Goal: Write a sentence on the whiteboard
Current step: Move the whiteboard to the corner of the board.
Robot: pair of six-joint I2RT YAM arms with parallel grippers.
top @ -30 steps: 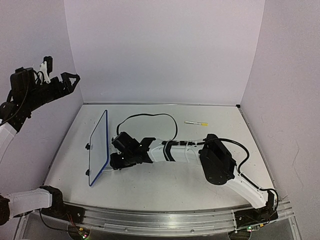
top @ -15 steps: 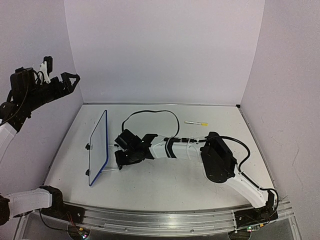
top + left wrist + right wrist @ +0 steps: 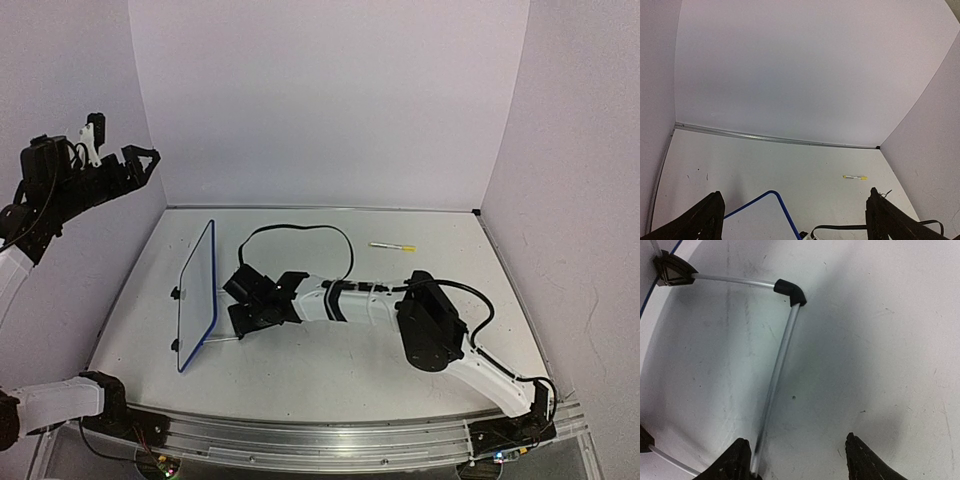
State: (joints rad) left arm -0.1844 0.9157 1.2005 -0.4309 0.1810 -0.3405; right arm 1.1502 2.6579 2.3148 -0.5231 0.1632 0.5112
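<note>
The whiteboard [image 3: 199, 292] stands almost upright at the table's left, blue-rimmed and seen nearly edge-on. Its top corner shows in the left wrist view [image 3: 760, 222]. No writing shows on it; the sentence is out of view. My right gripper [image 3: 233, 302] is open just behind the board, low over the table. In the right wrist view [image 3: 800, 460] the wire stand [image 3: 780, 365] runs beside its left finger [image 3: 737, 460], nothing between the jaws. A black clip foot [image 3: 673, 270] holds the board's edge. My left gripper [image 3: 140, 160] is open and empty, raised high at the far left.
A yellow-capped marker [image 3: 392, 245] lies at the back right of the table, also seen in the left wrist view [image 3: 855, 177]. A black cable [image 3: 300, 230] loops over the right arm. Walls enclose the table on three sides.
My right arm has shifted slightly behind the board, its elbow drawing a little left. The whiteboard, the marker and my left arm have not moved.
</note>
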